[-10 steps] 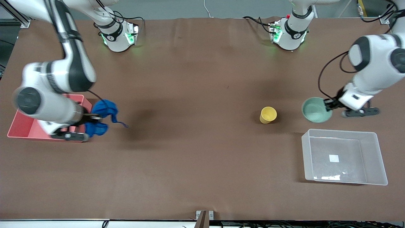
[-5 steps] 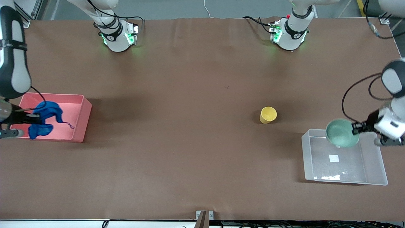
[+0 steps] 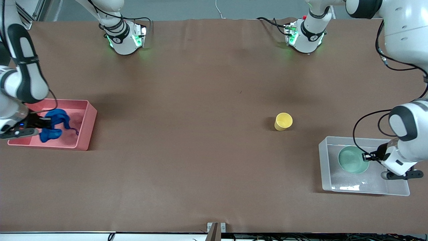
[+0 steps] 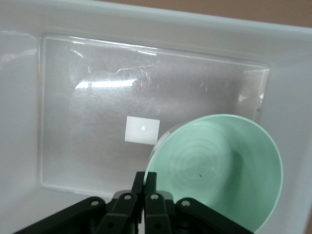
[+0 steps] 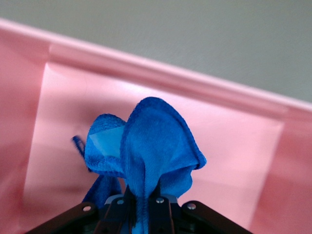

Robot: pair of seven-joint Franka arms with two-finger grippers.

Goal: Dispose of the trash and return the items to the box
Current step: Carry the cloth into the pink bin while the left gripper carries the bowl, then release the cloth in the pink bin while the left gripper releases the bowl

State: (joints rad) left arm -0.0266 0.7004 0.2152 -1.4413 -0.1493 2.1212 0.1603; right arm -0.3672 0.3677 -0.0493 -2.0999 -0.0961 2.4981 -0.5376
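My left gripper (image 3: 367, 156) is shut on the rim of the mint-green bowl (image 3: 351, 160) and holds it low inside the clear plastic box (image 3: 364, 190). In the left wrist view the bowl (image 4: 219, 165) hangs beside the box's white label (image 4: 142, 129), my gripper (image 4: 146, 178) pinching its edge. My right gripper (image 3: 45, 123) is shut on the blue fabric trash (image 3: 55, 124) and holds it inside the pink bin (image 3: 87, 125). The right wrist view shows the fabric (image 5: 151, 141) bunched in my gripper (image 5: 145, 195) over the pink floor. The yellow cup (image 3: 283, 121) stands upright on the table, farther from the front camera than the box.
The pink bin (image 5: 234, 97) sits at the right arm's end of the table, the clear box (image 4: 29, 97) at the left arm's end. Brown tabletop (image 3: 187, 140) lies between them.
My left gripper carried the bowl from the table over the box and down into it. My right gripper carried the blue fabric over the pink bin and lowered it inside.
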